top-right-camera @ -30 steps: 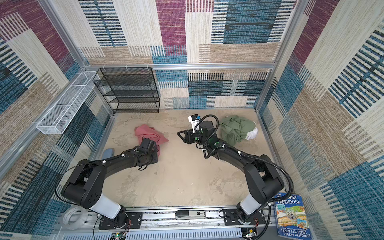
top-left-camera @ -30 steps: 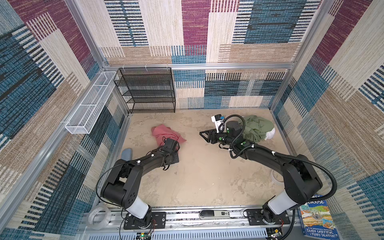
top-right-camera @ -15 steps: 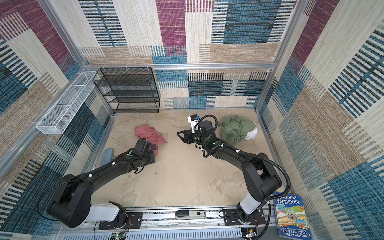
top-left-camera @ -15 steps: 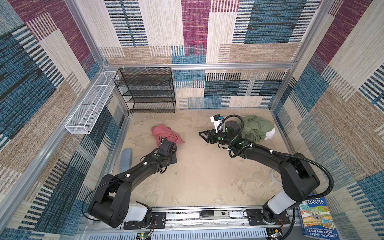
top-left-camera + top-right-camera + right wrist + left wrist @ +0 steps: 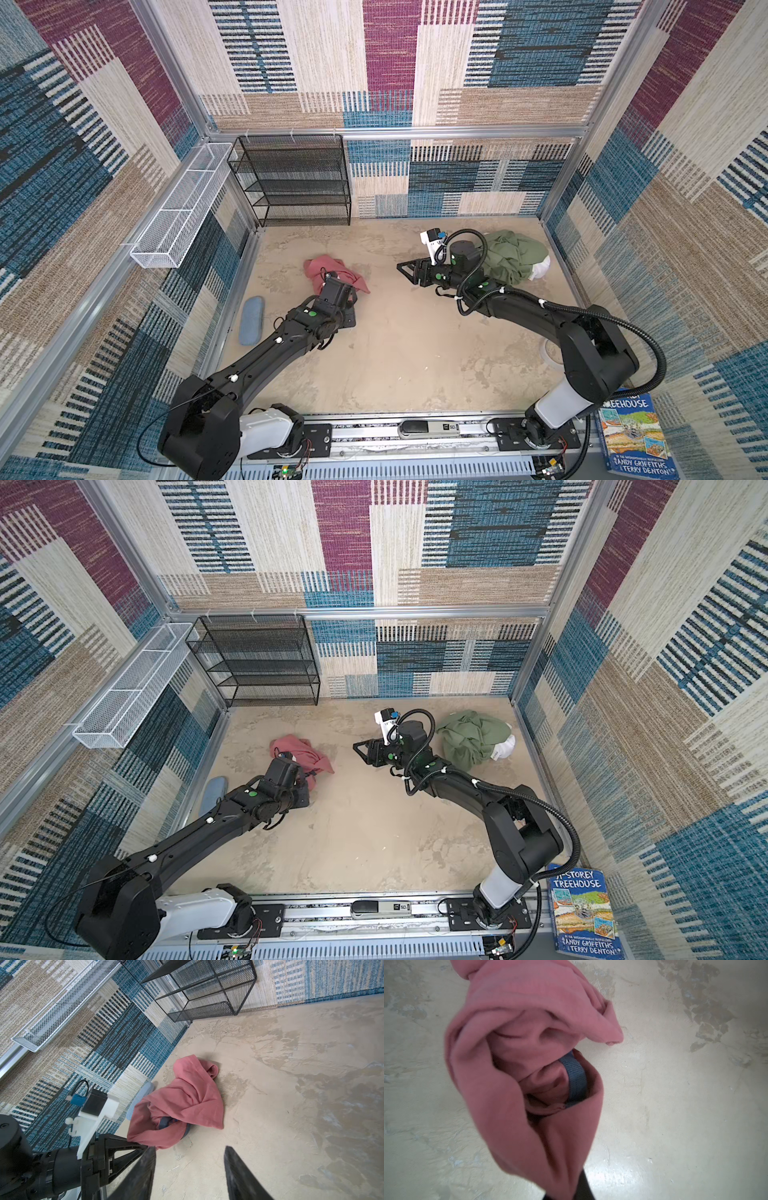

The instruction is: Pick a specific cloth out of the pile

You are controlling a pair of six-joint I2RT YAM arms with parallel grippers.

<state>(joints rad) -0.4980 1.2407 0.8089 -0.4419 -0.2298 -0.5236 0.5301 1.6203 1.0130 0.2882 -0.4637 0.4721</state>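
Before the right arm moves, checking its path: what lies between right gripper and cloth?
Only bare floor separates right gripper and cloth, in both top views.

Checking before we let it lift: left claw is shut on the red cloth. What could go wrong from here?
1. Slip: the left claw seems to pinch only one edge fold of the cloth. The rest lies bunched on the floor, so a fast lift may pull it free.
2. Clash: the right claw hangs open, pointed at the cloth. A pull toward the middle could snag on it.
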